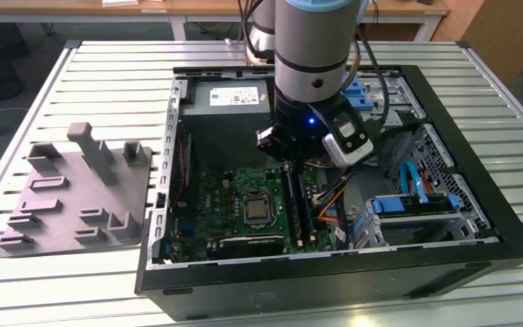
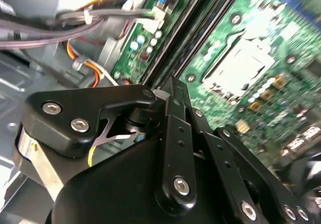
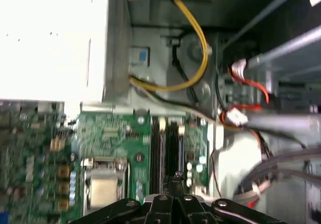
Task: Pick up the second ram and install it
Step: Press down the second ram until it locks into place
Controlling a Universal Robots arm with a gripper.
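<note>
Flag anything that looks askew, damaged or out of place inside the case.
Nothing stands out. The gripper hangs above the memory slots on the motherboard, beside the CPU socket. The cables lie loose but clear of the slots. No damage shows.

Arm (image 1: pixel 312 48): we see a thick silver-grey tube with a pale blue ring at its upper end and a small round dark fastener on its side.
Wrist block (image 1: pixel 302 122): black housing; we note a small blue light glowing on it.
Side unit (image 1: pixel 348 139): white-and-grey rounded box, strapped on.
Cables (image 1: pixel 370 61): dark, running alongside the tube.
Gripper (image 2: pixel 173 86): matte black linkage bars in both wrist views, joined with silver screws.
</note>
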